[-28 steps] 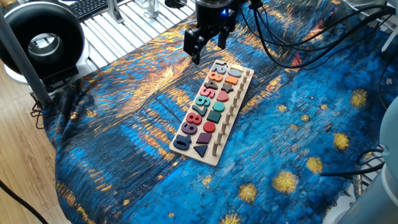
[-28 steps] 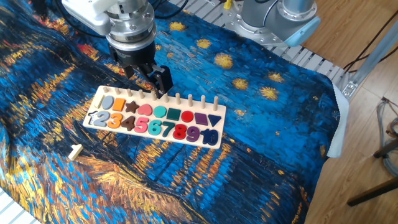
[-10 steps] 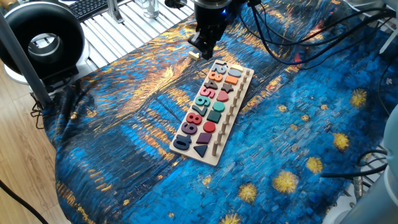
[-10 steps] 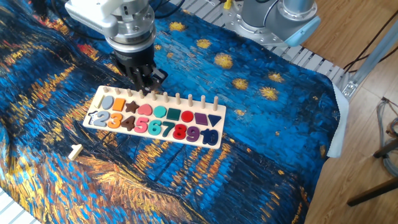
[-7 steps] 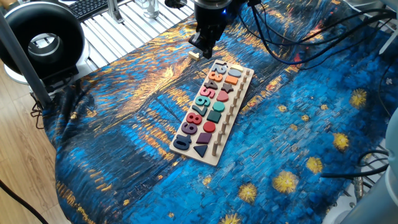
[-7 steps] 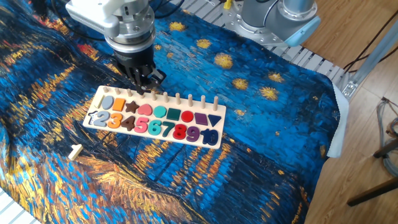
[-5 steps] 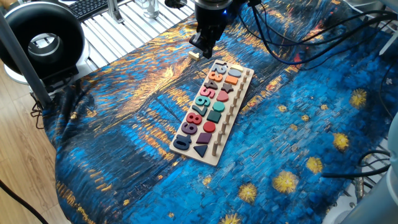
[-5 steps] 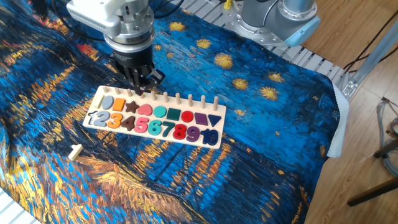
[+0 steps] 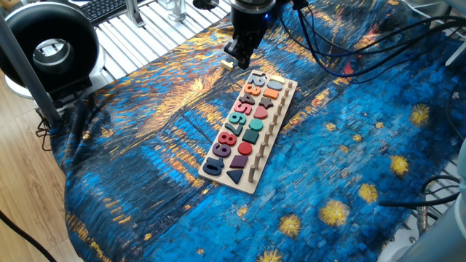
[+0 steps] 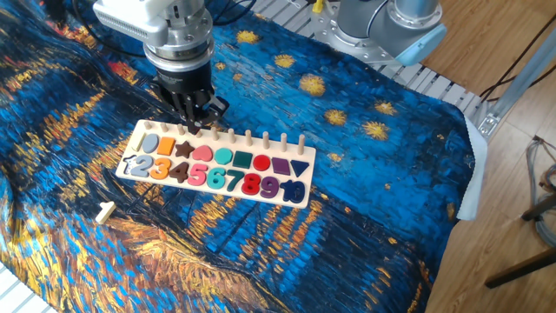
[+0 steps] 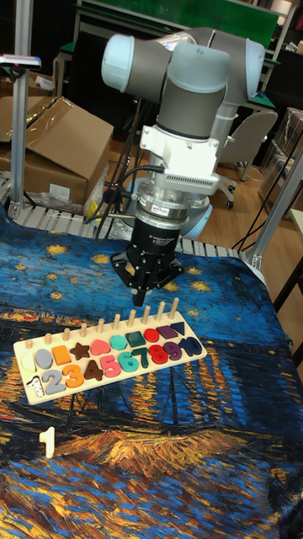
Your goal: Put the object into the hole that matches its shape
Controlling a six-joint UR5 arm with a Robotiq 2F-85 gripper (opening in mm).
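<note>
Nothing placed yet. Cream piece (image 10: 105, 211) lay loose on the cloth, well apart from the board (image 10: 217, 165); its hole (image 11: 35, 386) unfilled. Jaws of the gripper (image 10: 194, 119) clenched empty above the pegs. Pickup and insertion remained.

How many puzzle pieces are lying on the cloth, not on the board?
1. The cream piece lies on the cloth just off the board's end with the 2, apart from the tool. Folds in the cloth might hide more.

The wooden puzzle board (image 10: 217, 165) carries coloured number pieces (image 10: 213, 176) reading 2 to 9, then 10. Near the cloth's edge lies a cream piece (image 10: 105, 211) shaped as 1.
</note>
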